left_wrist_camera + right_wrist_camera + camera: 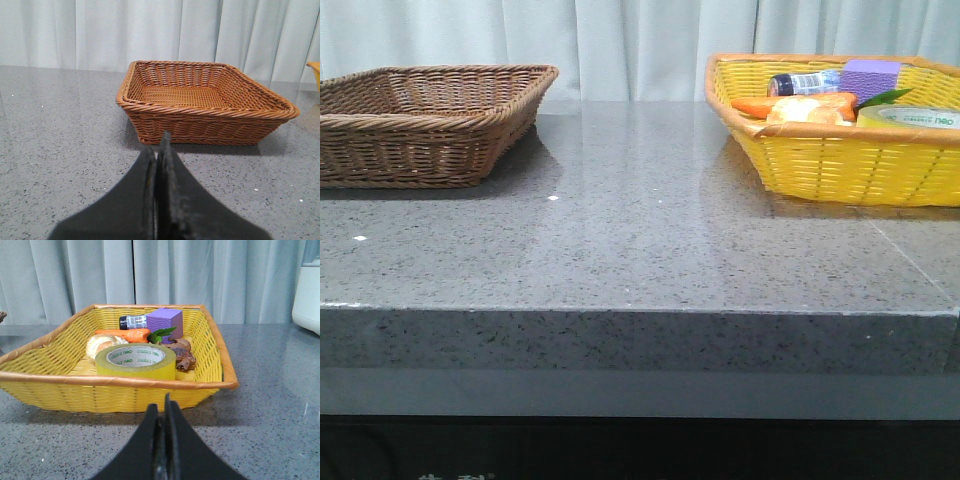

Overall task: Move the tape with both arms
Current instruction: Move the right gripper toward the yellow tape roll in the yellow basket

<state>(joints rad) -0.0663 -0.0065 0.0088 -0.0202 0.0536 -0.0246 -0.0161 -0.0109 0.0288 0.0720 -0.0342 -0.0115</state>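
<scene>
You are looking at a grey worktop (640,240) speckled with dark and pale flecks. Ahead of your black left hand (159,150) sits a brown wicker basket (205,102), its weave orange-tan inside. Ahead of your black right hand (162,410) the yellow basket (120,390) has an orange-brown rim. In it, nearest that hand, the tape (136,361) is pale yellow with a white inner ring and green print. Beyond it lie an orange carrot (122,333) with green leaves, a purple block (164,320), a black-capped bottle (132,321) and a dark brown lump (184,359). The curtain (165,280) behind is pale grey-white with vertical folds
</scene>
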